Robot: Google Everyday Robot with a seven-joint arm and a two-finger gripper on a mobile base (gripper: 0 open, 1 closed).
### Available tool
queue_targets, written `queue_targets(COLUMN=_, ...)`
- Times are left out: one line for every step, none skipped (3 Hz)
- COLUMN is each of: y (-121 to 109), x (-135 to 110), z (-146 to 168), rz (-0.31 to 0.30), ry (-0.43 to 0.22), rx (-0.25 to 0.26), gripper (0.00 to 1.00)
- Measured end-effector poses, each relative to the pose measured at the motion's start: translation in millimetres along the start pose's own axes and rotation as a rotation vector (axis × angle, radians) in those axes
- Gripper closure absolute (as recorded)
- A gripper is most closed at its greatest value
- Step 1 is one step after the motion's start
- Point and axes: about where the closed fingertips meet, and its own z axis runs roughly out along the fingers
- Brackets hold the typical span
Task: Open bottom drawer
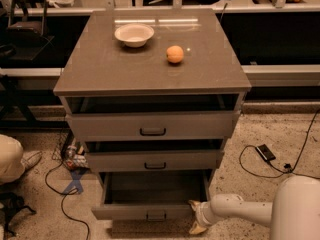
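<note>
The bottom drawer (150, 211) is the lowest of three grey-brown drawers. It stands pulled well out, with its plain grey tray showing and a small black bar handle (156, 216) on its front. My gripper (196, 216) is at the drawer's front right corner, low near the floor, on a white arm that comes in from the right. It is not on the handle. The middle drawer (154, 160) and the top drawer (152, 126) are each pulled out a little.
A white bowl (134, 34) and an orange (174, 54) sit on the cabinet top (100, 69). Cables (60, 189) lie on the floor at left, a phone on a cable (265, 152) at right. A person's shoe and leg (15, 159) are at far left.
</note>
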Motion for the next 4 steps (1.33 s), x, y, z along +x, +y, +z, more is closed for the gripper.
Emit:
queue_targets(y=3.8, x=0.8, z=2.8, rz=-0.005, ry=-0.001, rx=-0.014, gripper=0.62)
queue_targets(y=3.6, x=0.0, z=1.0, rz=-0.005, ry=-0.001, rx=-0.014, gripper=0.85)
queue_targets(y=3.8, x=0.2, z=0.7, rz=-0.005, ry=-0.001, rx=-0.013, gripper=1.0)
queue_targets(y=3.7, x=-0.3, z=-0.2, rz=-0.005, ry=-0.001, rx=-0.013, gripper=0.82)
